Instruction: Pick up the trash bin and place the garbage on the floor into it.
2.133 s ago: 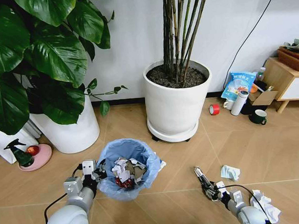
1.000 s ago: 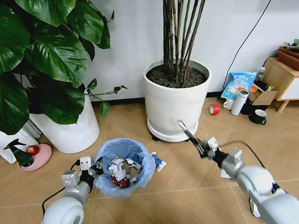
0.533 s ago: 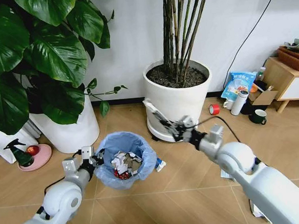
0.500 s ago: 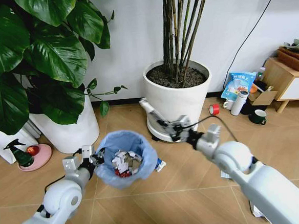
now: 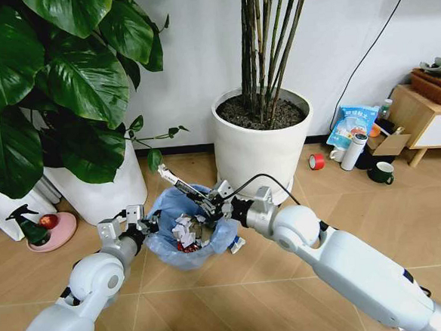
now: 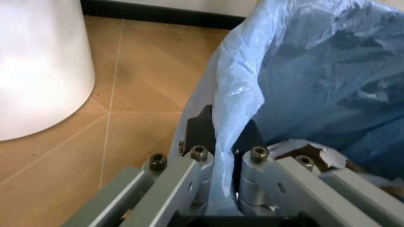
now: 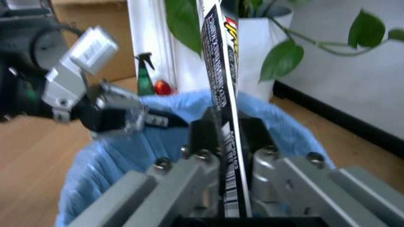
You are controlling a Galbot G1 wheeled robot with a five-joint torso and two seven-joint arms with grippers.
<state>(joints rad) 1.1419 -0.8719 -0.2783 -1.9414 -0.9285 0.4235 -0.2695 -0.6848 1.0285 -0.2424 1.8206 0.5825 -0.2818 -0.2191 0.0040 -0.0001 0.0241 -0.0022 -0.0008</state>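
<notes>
Wrapper (image 5: 178,185) (tip cropped) in right tool (image 5: 208,204), over bin (image 5: 165,245).

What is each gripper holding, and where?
Left gripper clamps the light-blue bag rim of the small round bin; right gripper pinches a long flat printed wrapper near its lower end.

Both arms are smooth, rounded white-grey shells that narrow to silver metal wrist blocks, each trailed by a thin black cable. The left pincer (image 5: 150,226) and right pincer (image 5: 210,205) have flat grey metal fingers (image 6: 173,187) joined by small hex-socket screws to black pads.
</notes>
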